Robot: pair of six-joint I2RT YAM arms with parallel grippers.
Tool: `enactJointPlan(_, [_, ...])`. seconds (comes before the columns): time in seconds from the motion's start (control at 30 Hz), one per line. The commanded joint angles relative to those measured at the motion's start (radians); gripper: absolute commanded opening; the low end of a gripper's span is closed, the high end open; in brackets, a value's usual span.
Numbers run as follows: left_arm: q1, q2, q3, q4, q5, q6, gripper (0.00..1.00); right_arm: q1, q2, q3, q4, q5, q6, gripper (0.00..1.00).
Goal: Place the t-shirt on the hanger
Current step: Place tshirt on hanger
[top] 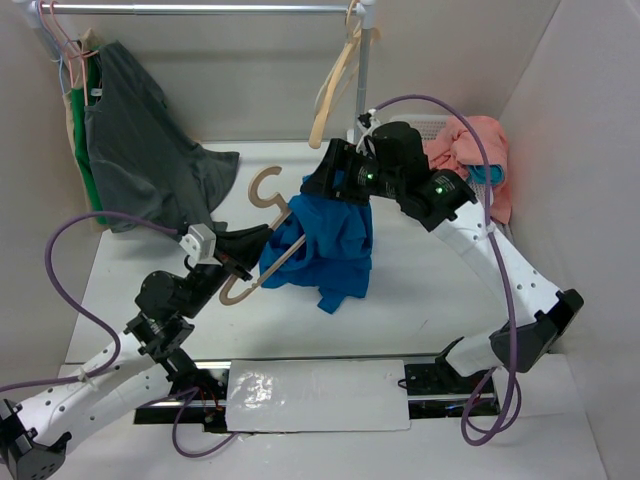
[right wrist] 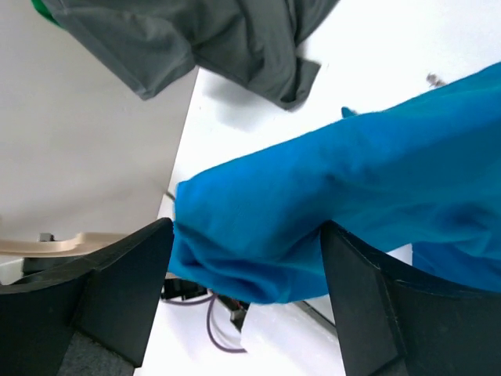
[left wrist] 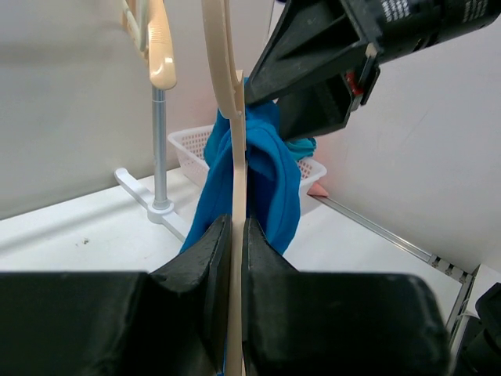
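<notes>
The royal-blue t-shirt hangs bunched over one arm of the brownish-tan hanger, held above the table. My left gripper is shut on the hanger's thin bar; in the left wrist view its pads pinch the bar edge-on, with the shirt draped just beyond. My right gripper is at the shirt's top edge. In the right wrist view its fingers stand wide apart with a fold of the shirt lying between them. A strip of the hanger shows at the left.
A dark grey shirt hangs from the rail at back left. A pale cream hanger hangs at the rail's right end. A salmon-pink cloth lies in a white basket at back right. A white slab lies at the front edge.
</notes>
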Motion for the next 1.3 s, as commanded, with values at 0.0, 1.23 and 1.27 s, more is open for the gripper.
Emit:
enactJointPlan(0.0, [-0.004, -0.022, 0.017, 0.116, 0.001, 0.026, 0.00, -0.006, -0.010, -0.037, 0.105, -0.074, 0.043, 0.83])
enactJointPlan(1.23, [-0.004, 0.075, 0.112, -0.132, 0.103, -0.064, 0.62, -0.101, -0.205, -0.500, 0.442, 0.081, 0.504, 0.00])
enactJointPlan(1.27, [-0.004, 0.075, 0.112, -0.153, 0.094, -0.064, 0.72, -0.116, -0.217, -0.514, 0.452, 0.081, 0.504, 0.00])
